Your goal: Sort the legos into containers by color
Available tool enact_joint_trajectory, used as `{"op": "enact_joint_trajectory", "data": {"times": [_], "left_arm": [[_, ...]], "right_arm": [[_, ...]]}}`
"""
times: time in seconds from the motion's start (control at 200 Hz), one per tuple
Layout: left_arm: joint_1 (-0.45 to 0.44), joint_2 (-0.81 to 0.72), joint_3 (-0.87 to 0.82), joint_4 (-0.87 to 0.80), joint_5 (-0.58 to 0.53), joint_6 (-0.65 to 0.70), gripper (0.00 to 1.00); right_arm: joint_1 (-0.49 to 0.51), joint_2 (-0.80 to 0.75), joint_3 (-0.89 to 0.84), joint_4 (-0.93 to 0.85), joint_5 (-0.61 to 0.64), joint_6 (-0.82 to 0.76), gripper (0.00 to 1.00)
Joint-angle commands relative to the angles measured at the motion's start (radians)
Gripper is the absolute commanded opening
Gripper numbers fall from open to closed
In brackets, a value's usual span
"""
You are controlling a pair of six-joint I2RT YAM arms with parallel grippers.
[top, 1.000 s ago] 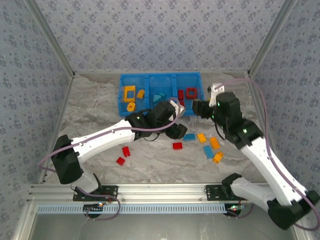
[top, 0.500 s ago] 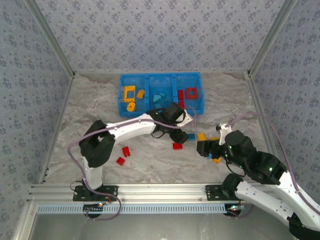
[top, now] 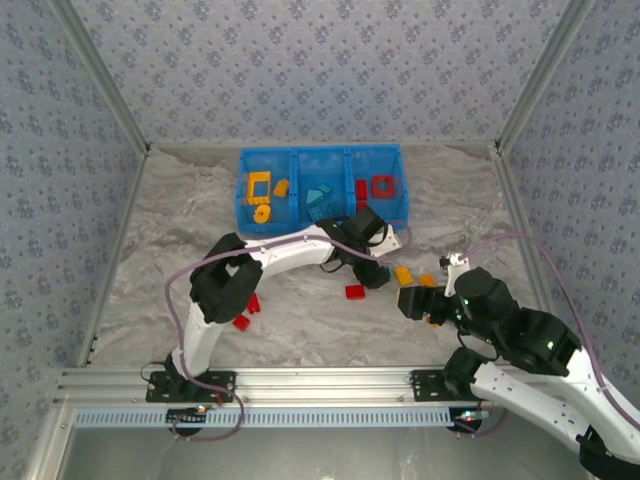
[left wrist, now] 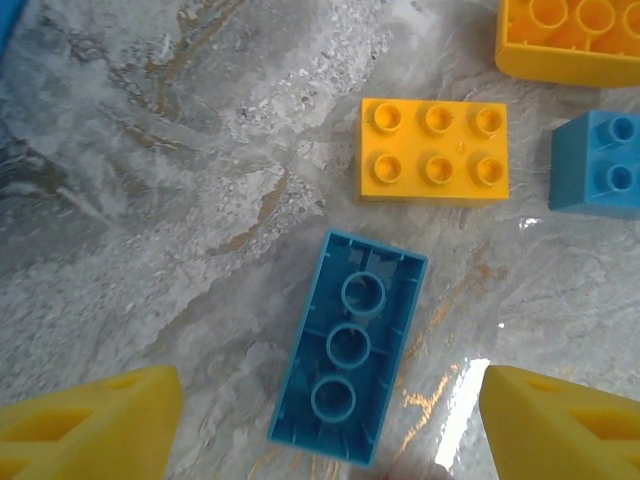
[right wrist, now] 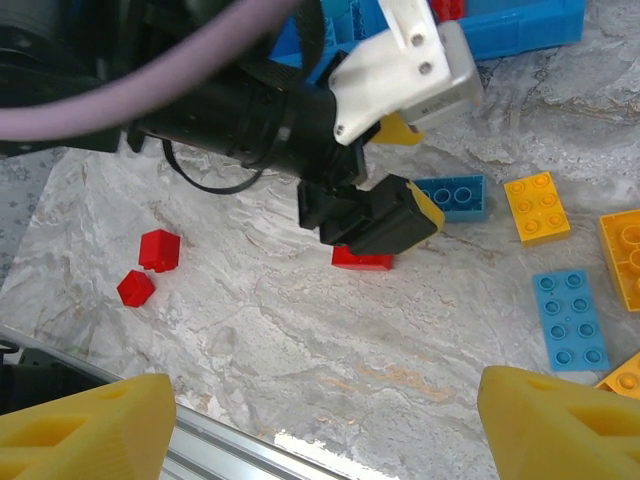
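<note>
An upside-down blue brick (left wrist: pixel 350 350) lies on the table between the yellow pads of my left gripper (left wrist: pixel 330 425), which is open and apart from it on both sides. From above, that gripper (top: pixel 372 272) hangs just in front of the blue bin (top: pixel 243 190), whose three compartments hold yellow, blue and red legos. My right gripper (top: pixel 415 300) hovers open over bare table at the front right, nothing between its fingers (right wrist: pixel 85 430). Its view shows the left gripper (right wrist: pixel 385 225) beside a blue brick (right wrist: pixel 455 195), with a red brick (right wrist: pixel 360 260) under it.
Loose bricks lie around: a yellow one (left wrist: pixel 434 152), a blue one (left wrist: pixel 600 165), an orange one (left wrist: pixel 570 40), two small red ones (right wrist: pixel 160 248) (right wrist: pixel 135 287) near the front rail (top: pixel 300 380), and a blue plate (right wrist: pixel 570 320). Walls close in the sides.
My right arm has swung back from the bin's right end to the front right of the table. My left gripper has moved right and down over the blue brick.
</note>
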Motion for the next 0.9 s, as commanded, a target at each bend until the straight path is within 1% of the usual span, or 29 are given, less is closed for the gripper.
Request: {"op": "enact_joint_trajectory", "data": {"times": [0.0,0.17,0.265,0.42,0.5,0.55,0.66,0.735,0.834,0.849,0.894], "left_arm": [[-0.007,0.051,0.049,-0.023,0.011,0.031,0.79],[-0.027,0.100,0.079,-0.043,0.005,0.049,0.78],[-0.045,0.119,0.096,-0.057,-0.033,0.057,0.73],[-0.045,0.132,0.095,-0.045,-0.068,0.039,0.52],[-0.046,0.116,0.077,-0.024,-0.077,0.027,0.38],[-0.047,0.091,0.054,-0.004,-0.090,0.019,0.32],[-0.047,-0.018,-0.019,0.049,-0.144,-0.031,0.29],[-0.034,-0.128,-0.088,0.086,-0.170,-0.091,0.28],[0.000,-0.268,-0.162,0.082,-0.202,-0.177,0.28],[0.008,-0.289,-0.174,0.080,-0.206,-0.189,0.29],[0.033,-0.339,-0.197,0.070,-0.215,-0.224,0.29]], "right_arm": [[0.009,-0.021,0.018,-0.024,0.022,0.022,0.82],[0.009,-0.023,0.018,-0.031,0.024,0.026,0.82],[0.009,-0.023,0.012,-0.025,0.026,0.025,0.82],[0.010,-0.023,0.003,-0.017,0.027,0.025,0.82],[0.009,-0.023,0.000,-0.018,0.029,0.025,0.82],[0.009,-0.026,-0.002,-0.017,0.033,0.024,0.82],[0.009,-0.023,-0.007,0.000,0.038,0.003,0.82],[0.009,-0.007,-0.011,0.019,0.038,-0.027,0.82],[0.009,0.038,-0.013,0.069,0.020,-0.074,0.82],[0.010,0.052,-0.013,0.087,0.015,-0.109,0.82],[0.016,0.081,-0.015,0.132,0.010,-0.147,0.81]]}}
